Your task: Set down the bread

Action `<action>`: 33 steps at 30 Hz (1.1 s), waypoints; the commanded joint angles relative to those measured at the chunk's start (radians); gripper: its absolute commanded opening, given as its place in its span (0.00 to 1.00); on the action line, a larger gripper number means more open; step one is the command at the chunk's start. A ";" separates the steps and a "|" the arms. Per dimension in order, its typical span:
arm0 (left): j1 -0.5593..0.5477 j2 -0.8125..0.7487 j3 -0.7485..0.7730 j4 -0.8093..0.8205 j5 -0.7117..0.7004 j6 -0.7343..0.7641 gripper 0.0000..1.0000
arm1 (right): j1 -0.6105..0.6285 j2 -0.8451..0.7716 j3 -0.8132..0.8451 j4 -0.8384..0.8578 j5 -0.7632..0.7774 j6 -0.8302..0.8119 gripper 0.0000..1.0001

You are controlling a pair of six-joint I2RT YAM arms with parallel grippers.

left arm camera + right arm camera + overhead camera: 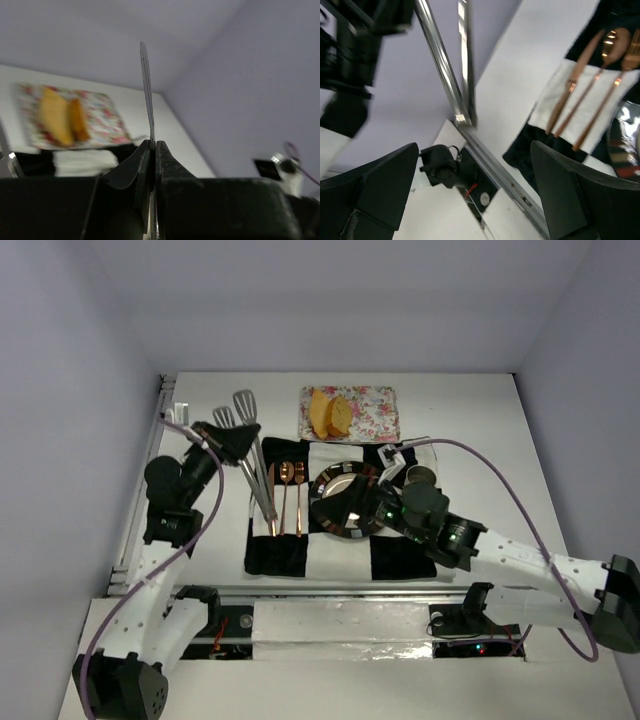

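Observation:
Two golden-yellow bread slices [329, 413] lie side by side on a floral tray [375, 412] at the back of the table; they also show in the left wrist view [60, 117]. A round dark plate [337, 487] sits on a black-and-white checked cloth [285, 552]. My left gripper [232, 440] is shut on silver tongs [256, 465], held left of the plate; the left wrist view shows the jaws [152, 143] clamped on a thin metal arm [146, 85]. My right gripper [366, 506] hovers over the plate, open and empty [474, 150].
Copper cutlery [285, 498] lies on the cloth left of the plate and also shows in the right wrist view [592, 95]. A small dark cup [421, 477] stands right of the plate. The tongs' silver arms [445, 65] cross the right wrist view.

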 commanded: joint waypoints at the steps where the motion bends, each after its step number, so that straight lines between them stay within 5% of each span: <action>1: 0.001 -0.037 -0.156 0.468 0.265 -0.396 0.00 | 0.008 0.088 0.052 0.295 -0.082 0.016 1.00; 3: 0.001 -0.051 -0.245 0.709 0.279 -0.563 0.00 | 0.008 0.128 0.072 0.358 -0.149 0.029 1.00; 8: -0.020 -0.039 -0.347 1.010 0.270 -0.739 0.00 | 0.037 0.231 0.097 0.435 -0.218 0.045 1.00; 21: -0.114 -0.022 -0.396 1.234 0.208 -0.833 0.00 | 0.089 0.431 0.126 0.637 -0.311 0.137 0.98; 31: -0.147 -0.053 -0.391 1.188 0.225 -0.808 0.00 | 0.089 0.468 0.092 0.755 -0.254 0.206 0.71; 33: -0.147 -0.054 -0.391 1.182 0.236 -0.811 0.08 | 0.089 0.460 0.077 0.774 -0.230 0.213 0.70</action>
